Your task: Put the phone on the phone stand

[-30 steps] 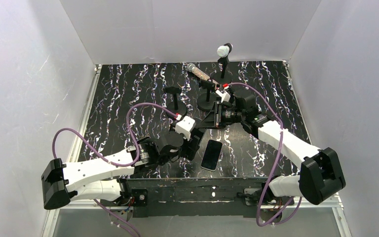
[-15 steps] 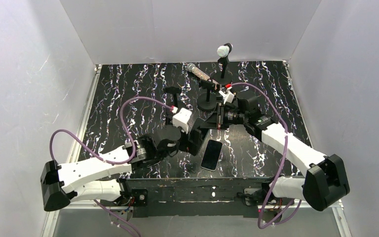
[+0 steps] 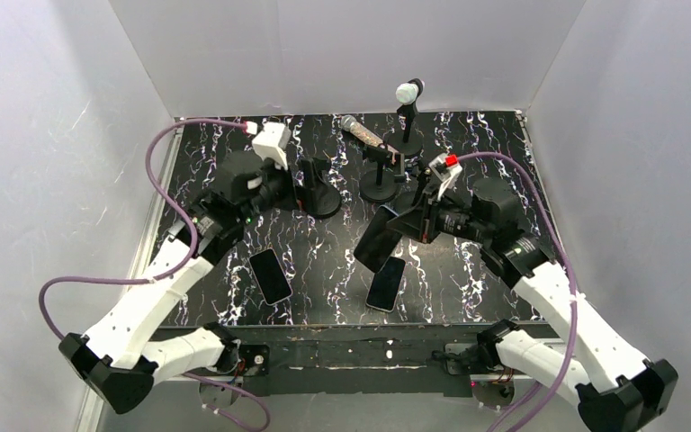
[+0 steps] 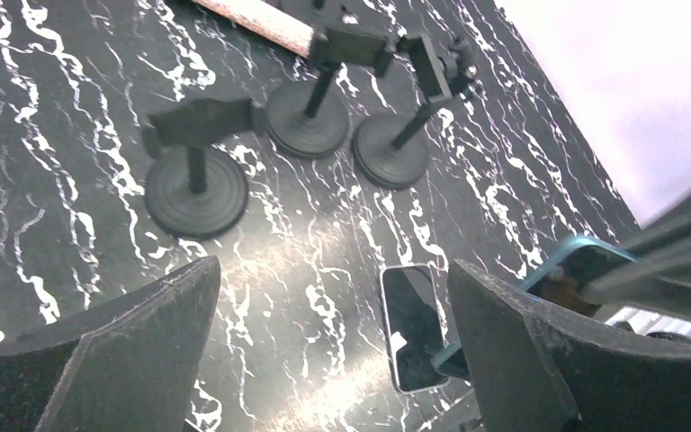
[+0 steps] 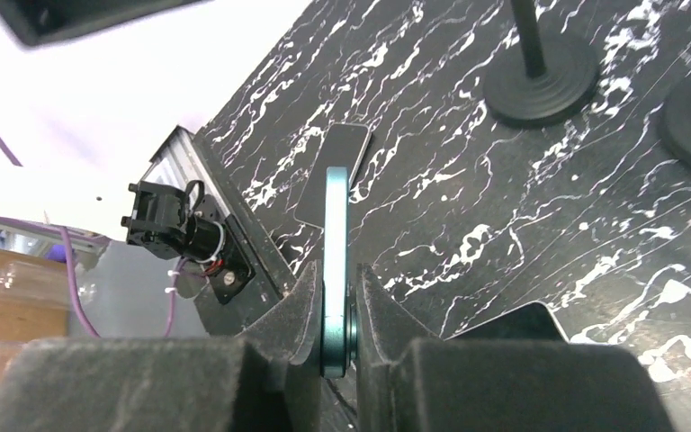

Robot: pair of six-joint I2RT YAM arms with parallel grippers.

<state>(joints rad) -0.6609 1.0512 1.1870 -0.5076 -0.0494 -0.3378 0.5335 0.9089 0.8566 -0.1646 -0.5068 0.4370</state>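
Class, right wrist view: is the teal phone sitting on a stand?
No, the right gripper pinches the teal phone edge-on above the table.

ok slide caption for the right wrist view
Right gripper shut on a teal-cased phone held edge-on above the marbled table, another phone lying flat beyond it.

held phone (image 5: 336,225): teal case, dark screen; off the table, on edge and tilted, pinched across its thickness by the right gripper (image 5: 336,301); right of centre, over the near half of the table.
phone stand (image 4: 196,180): black, round base, upright post, empty clamp on top; far side, left of centre, well apart from the held phone.
near phone (image 3: 387,283): dark screen, light rim, lying flat just nearer than the held phone.
left phone (image 3: 270,275): dark, lying flat, near left.
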